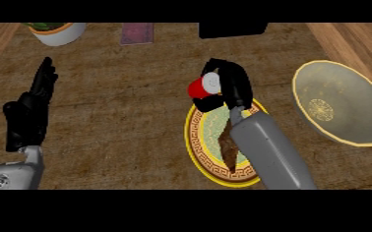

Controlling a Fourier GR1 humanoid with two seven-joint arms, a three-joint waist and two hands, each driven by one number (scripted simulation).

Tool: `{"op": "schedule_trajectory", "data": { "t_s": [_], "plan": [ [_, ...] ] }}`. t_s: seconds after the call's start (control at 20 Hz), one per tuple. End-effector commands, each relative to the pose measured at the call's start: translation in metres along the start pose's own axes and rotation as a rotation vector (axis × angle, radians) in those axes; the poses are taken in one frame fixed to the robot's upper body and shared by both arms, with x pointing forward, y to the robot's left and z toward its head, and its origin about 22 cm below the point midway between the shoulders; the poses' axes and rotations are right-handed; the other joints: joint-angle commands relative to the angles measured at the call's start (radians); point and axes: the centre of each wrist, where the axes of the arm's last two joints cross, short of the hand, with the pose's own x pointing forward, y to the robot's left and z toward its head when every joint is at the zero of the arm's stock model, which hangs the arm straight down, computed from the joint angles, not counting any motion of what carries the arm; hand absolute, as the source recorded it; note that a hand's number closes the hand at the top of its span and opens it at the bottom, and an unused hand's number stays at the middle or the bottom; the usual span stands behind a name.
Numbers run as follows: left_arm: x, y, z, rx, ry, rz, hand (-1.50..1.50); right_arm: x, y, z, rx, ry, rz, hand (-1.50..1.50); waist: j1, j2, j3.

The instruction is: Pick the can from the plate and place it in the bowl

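A red can with a pale lid lies tilted in my right hand, whose fingers and thumb curl round it above the far edge of the plate. The plate is round, yellow-rimmed with a patterned border, and my right forearm covers much of it. A large yellowish bowl with a floral mark inside sits to the right of the plate, apart from the hand. My left hand rests open at the left edge, fingers pointing up.
A white pot with a plant stands at the back left. A pinkish flat item and a black object lie along the back. A wooden edge runs down the right side.
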Motion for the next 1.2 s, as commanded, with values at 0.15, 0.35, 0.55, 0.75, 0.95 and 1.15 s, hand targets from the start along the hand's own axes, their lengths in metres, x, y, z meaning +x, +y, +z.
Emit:
{"op": "schedule_trajectory", "data": {
  "t_s": [0.15, 0.35, 0.55, 0.75, 0.95, 1.15],
  "plan": [
    [0.008, -0.003, -0.003, -0.027, -0.018, 0.016, 0.00, 0.038, -0.028, 0.024, -0.334, 0.178, -0.013, 1.50, 0.029, 0.023, 0.003],
    [0.007, -0.014, -0.004, -0.039, -0.049, 0.018, 0.00, 0.042, -0.067, 0.056, -0.457, 0.238, -0.033, 1.50, 0.048, 0.034, 0.005],
    [0.019, -0.016, 0.006, -0.063, -0.068, 0.037, 0.00, 0.010, -0.103, 0.086, -0.572, 0.290, 0.004, 1.50, 0.089, 0.044, 0.007],
    [0.018, -0.027, -0.010, -0.075, -0.068, 0.039, 0.00, -0.032, -0.149, 0.091, -0.662, 0.276, 0.029, 1.50, 0.092, 0.051, 0.007],
    [0.020, -0.025, -0.008, -0.083, -0.076, 0.043, 0.00, -0.079, -0.167, 0.089, -0.731, 0.303, 0.071, 1.50, 0.103, 0.053, 0.008],
    [0.012, -0.002, -0.007, -0.073, -0.082, 0.056, 0.00, -0.110, -0.202, 0.085, -0.769, 0.352, 0.171, 1.50, 0.109, 0.054, 0.007]
  ]
}}
